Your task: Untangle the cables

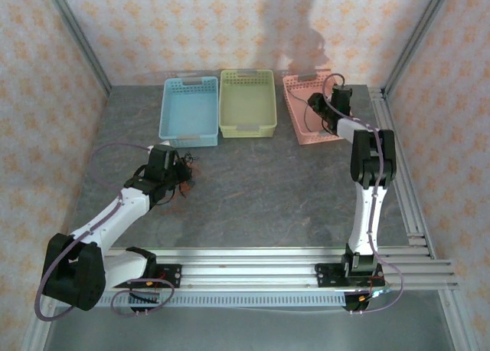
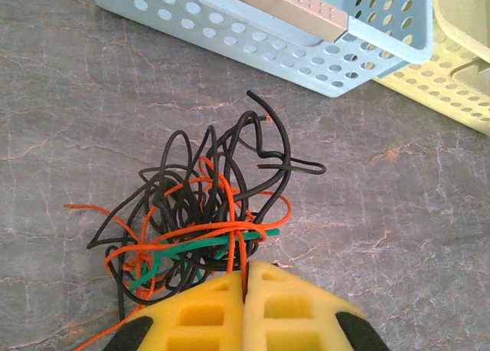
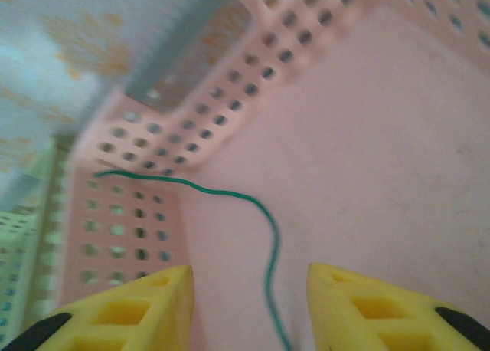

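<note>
The cables point(image 2: 207, 205) are a tangled bunch of thin black, orange and green wires on the grey table, also seen as a small dark knot point(image 1: 187, 175) left of centre. My left gripper point(image 2: 246, 278) is shut on an orange strand at the near edge of the bunch; it sits at the left point(image 1: 178, 172). My right gripper point(image 3: 249, 278) stands open inside the pink basket point(image 3: 367, 136). A single green wire point(image 3: 260, 209) runs loose between its yellow fingers without touching them and ends against the basket's perforated wall. From above, that gripper point(image 1: 315, 106) is over the pink basket point(image 1: 302, 129).
A blue basket point(image 1: 189, 109) and a yellow-green basket point(image 1: 247, 102) stand side by side at the back, left of the pink one. The blue basket's corner point(image 2: 321, 52) lies just beyond the bunch. Aluminium rails point(image 1: 291, 263) run along the near edge.
</note>
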Robot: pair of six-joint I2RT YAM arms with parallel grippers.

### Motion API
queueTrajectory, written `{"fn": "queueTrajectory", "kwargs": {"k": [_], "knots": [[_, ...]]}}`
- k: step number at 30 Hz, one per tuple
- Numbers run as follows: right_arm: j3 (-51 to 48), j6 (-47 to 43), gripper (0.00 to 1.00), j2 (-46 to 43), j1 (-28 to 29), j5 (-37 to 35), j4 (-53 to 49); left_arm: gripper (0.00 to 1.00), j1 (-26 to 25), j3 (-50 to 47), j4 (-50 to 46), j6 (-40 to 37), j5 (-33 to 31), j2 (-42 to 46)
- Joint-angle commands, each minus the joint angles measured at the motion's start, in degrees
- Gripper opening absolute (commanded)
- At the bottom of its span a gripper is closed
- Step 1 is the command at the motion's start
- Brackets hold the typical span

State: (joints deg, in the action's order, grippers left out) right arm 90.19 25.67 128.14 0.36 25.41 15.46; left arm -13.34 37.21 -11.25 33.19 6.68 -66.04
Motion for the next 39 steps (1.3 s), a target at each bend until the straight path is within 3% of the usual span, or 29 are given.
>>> {"fn": "queueTrajectory", "kwargs": {"k": [1,11,22,32,39], "knots": [[-2.18,-1.54,0.44,-7.77,0.44,-2.93,2.64,0.0,0.51,0.23,0.55,0.82,-0.44,0.12],[-4.5,-7.91,0.43,-9.57,5.09,-5.8,-7.55,0.0,0.6,0.19,0.67,0.82,-0.26,0.04],[1.61,-0.43,0.42,-0.26,9.45,5.14,-4.85,0.0,0.6,0.35,0.48,0.86,-0.16,-0.3],[7.62,5.33,0.41,4.49,11.72,10.41,-0.38,0.0,0.67,0.95,0.25,0.66,0.27,-1.37],[8.42,4.4,0.41,3.36,12.29,13.44,0.13,0.0,0.69,1.11,0.28,0.56,0.61,-1.55]]}}
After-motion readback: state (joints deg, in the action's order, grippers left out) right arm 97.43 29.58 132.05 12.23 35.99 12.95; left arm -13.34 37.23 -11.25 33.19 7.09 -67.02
